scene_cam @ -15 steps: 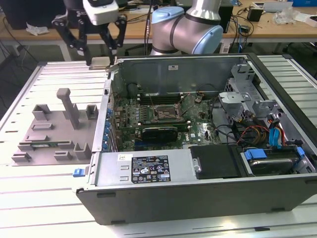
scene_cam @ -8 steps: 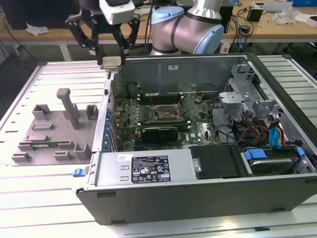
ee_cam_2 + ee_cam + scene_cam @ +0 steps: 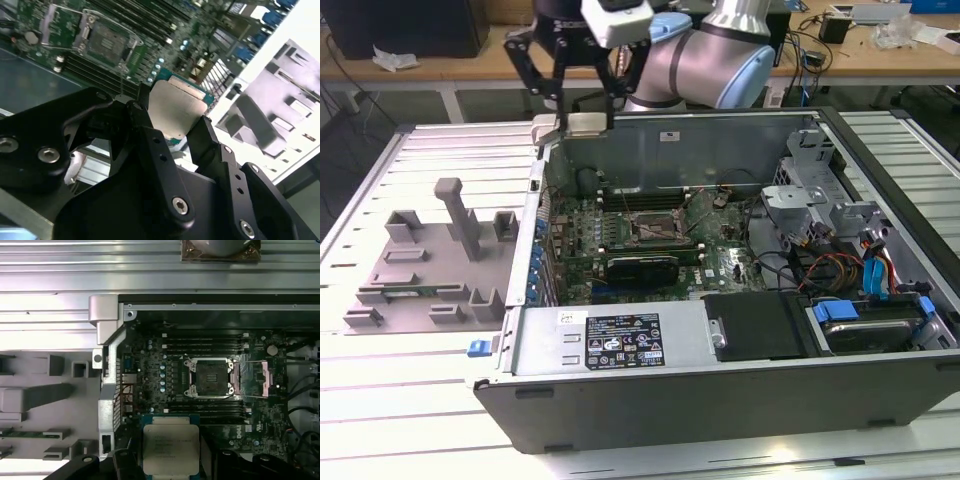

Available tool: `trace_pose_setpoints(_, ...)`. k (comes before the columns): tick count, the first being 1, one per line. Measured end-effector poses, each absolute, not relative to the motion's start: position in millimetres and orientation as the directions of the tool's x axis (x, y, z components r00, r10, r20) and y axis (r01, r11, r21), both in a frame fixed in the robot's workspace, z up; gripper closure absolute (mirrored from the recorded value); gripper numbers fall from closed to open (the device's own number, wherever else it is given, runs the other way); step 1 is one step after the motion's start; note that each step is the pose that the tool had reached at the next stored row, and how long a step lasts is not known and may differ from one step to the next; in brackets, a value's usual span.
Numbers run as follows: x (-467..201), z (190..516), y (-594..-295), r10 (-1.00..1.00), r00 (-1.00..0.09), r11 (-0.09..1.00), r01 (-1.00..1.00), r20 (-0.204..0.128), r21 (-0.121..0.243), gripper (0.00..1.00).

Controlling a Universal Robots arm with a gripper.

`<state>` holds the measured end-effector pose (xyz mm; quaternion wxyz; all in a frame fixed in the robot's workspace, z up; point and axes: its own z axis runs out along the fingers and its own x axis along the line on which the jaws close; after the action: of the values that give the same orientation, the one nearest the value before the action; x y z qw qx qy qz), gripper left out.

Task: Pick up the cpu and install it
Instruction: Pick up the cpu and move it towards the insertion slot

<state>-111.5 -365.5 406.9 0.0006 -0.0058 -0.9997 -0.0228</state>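
Claw point(image 3: 174, 117) clamped on the cpu point(image 3: 171, 450), held above the motherboard point(image 3: 165, 365): pickup done. The open socket point(image 3: 209, 378) lies empty; installation is not yet done.

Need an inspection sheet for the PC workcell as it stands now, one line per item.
Surface: slatted metal table, carrying the open computer case.
Job's things: cpu held in the air, apart from the socket, which sits empty with its frame swung open.
Clutter: grey fixture tray on the table beside the case.
Grippers: gripper shut on the cpu, near the case's corner.
Cables: coloured wire bundle inside the case, toward the exterior view's right.
Surroundings: wooden benches behind the table.
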Motion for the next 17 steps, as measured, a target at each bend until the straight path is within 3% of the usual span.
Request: trace_pose_setpoints(17, -63.0, 404.3, -365.5, 0.012, -1.000, 0.999, 0.012, 0.001, 0.046, 0.45)
